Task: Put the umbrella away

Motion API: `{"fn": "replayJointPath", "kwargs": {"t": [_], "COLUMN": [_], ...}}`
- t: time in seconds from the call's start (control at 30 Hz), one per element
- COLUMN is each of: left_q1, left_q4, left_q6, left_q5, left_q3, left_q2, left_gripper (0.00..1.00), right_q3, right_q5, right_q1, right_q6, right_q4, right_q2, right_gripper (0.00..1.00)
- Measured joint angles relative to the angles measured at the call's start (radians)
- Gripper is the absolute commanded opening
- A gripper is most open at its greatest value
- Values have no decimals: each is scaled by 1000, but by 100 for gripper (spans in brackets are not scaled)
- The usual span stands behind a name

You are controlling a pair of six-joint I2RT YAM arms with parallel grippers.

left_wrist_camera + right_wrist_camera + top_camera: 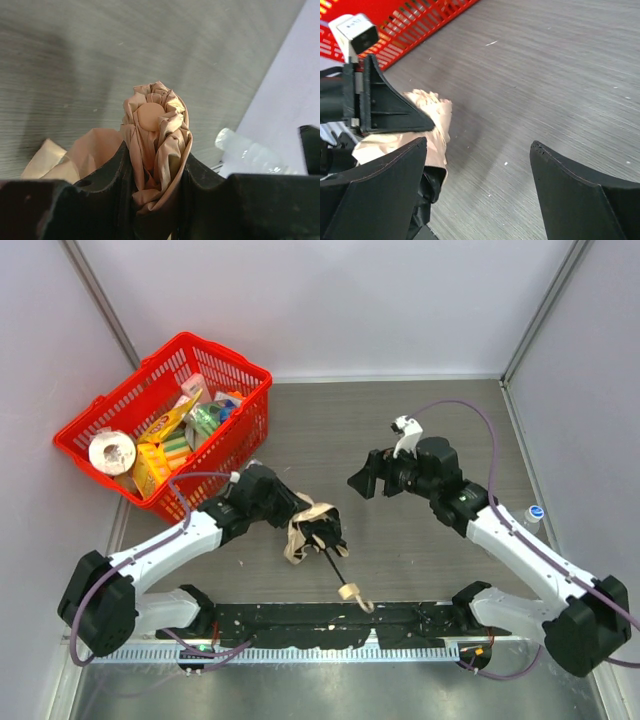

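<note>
One red basket (100, 412) stands at the far left of the tabletop (440, 420), full of packets and a roll of tape. There is one umbrella (300, 528), near the middle and nearer the front edge, and two arms.

The left tool (296, 512) is clamped on the umbrella's bunched tan canopy. From there the thin black shaft runs diagonally down and to the right, so the long axis goes from far-left to near-right. The small tan handle (349, 591), with its cord loop, points toward the front edge. Whether the canopy end is lifted off the tabletop cannot be told.

The right tool (368, 478) hovers well apart from the umbrella, its fingers spread wide with nothing between them. One clear bottle (535, 515) stands at the far right edge.

Only the left wrist view shows the grip up close. There both fingers of the left tool (155, 160) press the folded umbrella (156, 125), its round tip cap facing the camera.

The right wrist view alone shows bare tabletop between the fingers of the right tool (477, 175), with the umbrella (434, 114) off to its left.
</note>
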Motion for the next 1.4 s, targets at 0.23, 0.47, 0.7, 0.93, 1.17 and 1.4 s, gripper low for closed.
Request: {"fn": "replayJointPath", "kwargs": {"t": [0.23,0.47,0.7,0.93,1.17,1.4], "left_q1": [0,0,0,-4,-20,-24], "left_q4": [60,72,35,-2,-101,-199], "left_q6": [100,143,145,143,91,10], "left_q5": [55,59,56,38,-10,-45], "left_q3": [-77,-69,2,5,36,49], "left_q2": [-3,3,43,47,65,80], "left_gripper": [0,0,0,0,0,0], "right_q3": [9,9,10,39,143,197], "right_q5": [-316,-466,-369,-182,47,288], "right_q1": [-29,48,219,304,435,573], "right_q6": [78,143,126,106,39,-55], "right_q4": [137,219,221,191,91,27], "right_q2": [153,243,275,306,389,465], "right_gripper": [84,83,74,65,66,66]}}
